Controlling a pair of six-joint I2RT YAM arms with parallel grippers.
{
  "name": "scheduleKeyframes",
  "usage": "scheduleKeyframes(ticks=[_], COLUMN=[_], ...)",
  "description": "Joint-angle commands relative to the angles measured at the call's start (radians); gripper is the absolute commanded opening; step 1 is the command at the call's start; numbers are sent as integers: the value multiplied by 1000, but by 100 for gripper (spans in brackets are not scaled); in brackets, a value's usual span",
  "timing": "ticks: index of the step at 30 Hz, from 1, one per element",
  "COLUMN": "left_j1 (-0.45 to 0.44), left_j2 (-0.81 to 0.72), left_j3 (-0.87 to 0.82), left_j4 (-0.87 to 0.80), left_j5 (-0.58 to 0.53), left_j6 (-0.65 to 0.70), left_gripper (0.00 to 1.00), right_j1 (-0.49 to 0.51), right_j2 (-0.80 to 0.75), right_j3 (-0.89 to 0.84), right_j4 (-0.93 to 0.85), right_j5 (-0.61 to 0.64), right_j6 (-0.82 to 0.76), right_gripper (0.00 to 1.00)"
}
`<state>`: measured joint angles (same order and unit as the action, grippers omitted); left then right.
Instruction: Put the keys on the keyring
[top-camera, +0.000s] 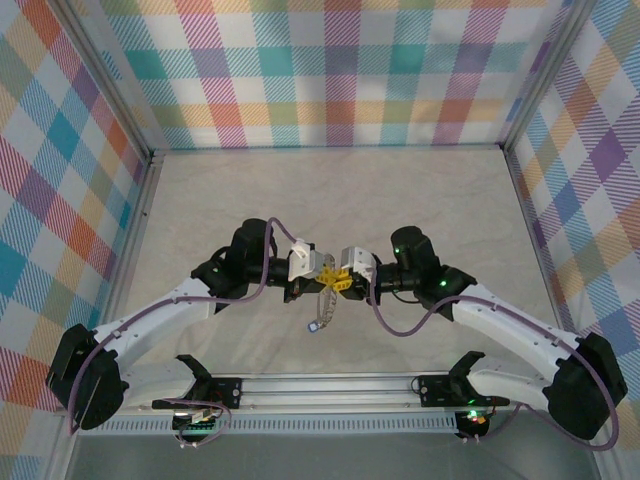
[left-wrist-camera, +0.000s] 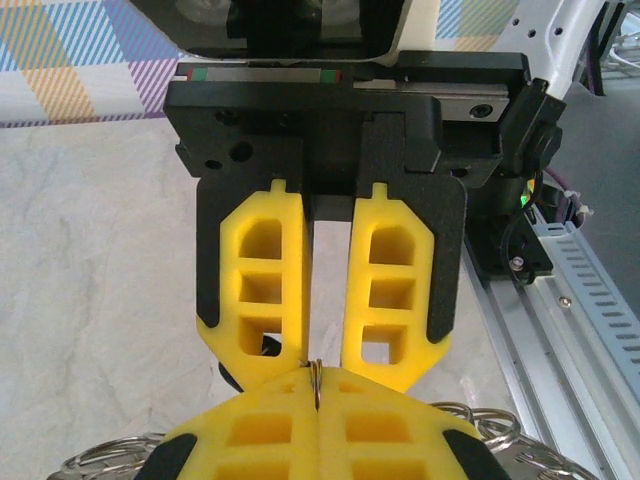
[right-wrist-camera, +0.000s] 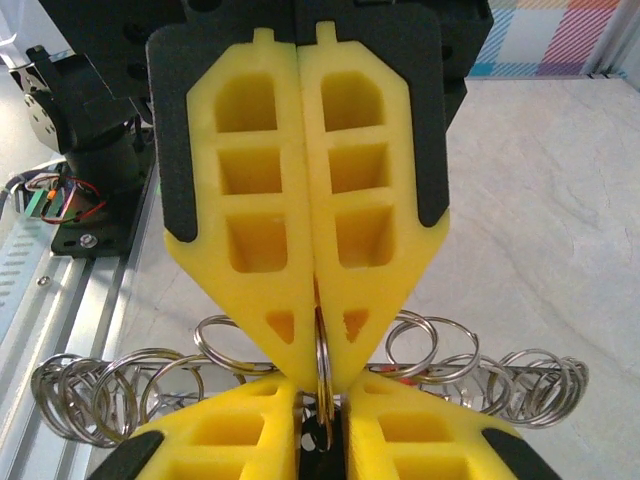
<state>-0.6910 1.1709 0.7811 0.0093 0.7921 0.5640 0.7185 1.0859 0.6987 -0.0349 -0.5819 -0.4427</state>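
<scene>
The two grippers meet tip to tip above the middle of the table. My left gripper (top-camera: 326, 274) is shut, pinching the thin silvery keyring (right-wrist-camera: 322, 385) edge-on between its yellow fingers (right-wrist-camera: 270, 250). From the left wrist the ring's edge (left-wrist-camera: 318, 382) pokes out of that gripper (left-wrist-camera: 318, 392). My right gripper (top-camera: 340, 280) faces it with its fingers a narrow gap apart (left-wrist-camera: 326, 360), the ring's rim inside the gap. A black key head (right-wrist-camera: 318, 455) shows low in that gap (right-wrist-camera: 322, 420), apparently ungripped. The chain (top-camera: 320, 305) dangles below. The red key is not clear.
Several silvery loops (right-wrist-camera: 150, 385) are strung in a row under the grippers, with a small red-orange spot (right-wrist-camera: 401, 381) among them. The metal rail (top-camera: 330, 385) runs along the near edge. Plaid walls (top-camera: 330, 70) close in the pale table (top-camera: 330, 200).
</scene>
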Motion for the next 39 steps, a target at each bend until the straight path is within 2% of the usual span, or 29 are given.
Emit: scheduleKeyframes(ticks=[1,5,12,19,24,31,36,39], left_j1=[0,-1,-1,-1,-1,-1,0,-1], left_j2=[-31,-33,-14,-14,-26,-2,30,38], left_j3=[-10,-1,77,94,90,105,121,112], left_j4=[104,67,-156,-275,-278,-330,-323,-251], left_j5=[51,26,-27,-117,-177,-201,-182,-146], left_j6=[-9,2,130,191,199,203,193,149], left_gripper=[0,0,0,0,0,0,0,0], right_j1=[1,-3,-6,-20,-78,-129,-134,-135], right_j2=[8,-7,-12,5,-4,-28,-29,-14], right_j3=[0,-12,57,147,144,133,126,120], right_j4=[41,21,-187,-340,-325,-296,-283,-267], right_j5=[-46,-26,27,40,-27,-102,-128,-153], right_j6=[15,11,-99,-178,-168,-142,-133,-128], right_gripper=[11,0,0,0,0,0,0,0])
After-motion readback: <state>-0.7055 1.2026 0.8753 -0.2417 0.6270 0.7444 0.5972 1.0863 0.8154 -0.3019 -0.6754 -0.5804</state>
